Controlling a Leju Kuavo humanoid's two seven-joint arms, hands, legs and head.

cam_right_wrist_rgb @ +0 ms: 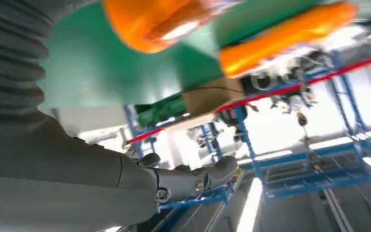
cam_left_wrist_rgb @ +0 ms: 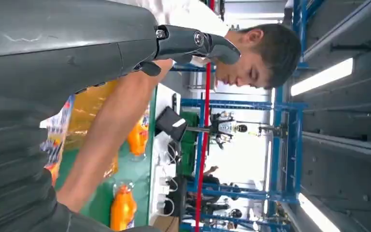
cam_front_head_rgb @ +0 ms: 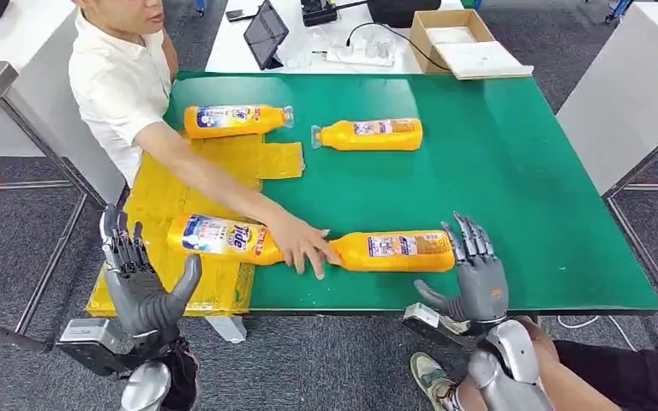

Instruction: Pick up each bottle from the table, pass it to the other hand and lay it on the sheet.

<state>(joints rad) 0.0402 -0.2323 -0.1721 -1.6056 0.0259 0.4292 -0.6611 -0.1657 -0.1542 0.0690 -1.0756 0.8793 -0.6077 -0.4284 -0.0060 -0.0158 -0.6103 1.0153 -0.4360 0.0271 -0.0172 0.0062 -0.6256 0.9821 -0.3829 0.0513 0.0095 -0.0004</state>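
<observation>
Nearest, the left robot hand (cam_front_head_rgb: 141, 278) stands raised off the front-left corner of the green desk (cam_front_head_rgb: 523, 188), fingers upright and spread, thumb out, holding nothing. The right robot hand (cam_front_head_rgb: 478, 272) is raised at the front edge, fingers apart and empty, its fingertips just beside the base of the front-right bottle (cam_front_head_rgb: 394, 251). That orange bottle lies on its side on bare desk, long axis across the desk, neck toward the left. A person's hand (cam_front_head_rgb: 302, 244) rests over its neck and the cap end of the Tide bottle (cam_front_head_rgb: 223, 237), which lies neck-right on the yellow sheet (cam_front_head_rgb: 158, 201). Farther back, a third bottle (cam_front_head_rgb: 236, 120) lies cap-right at the sheet's far edge, and a fourth bottle (cam_front_head_rgb: 370, 134) lies cap-left on bare desk.
</observation>
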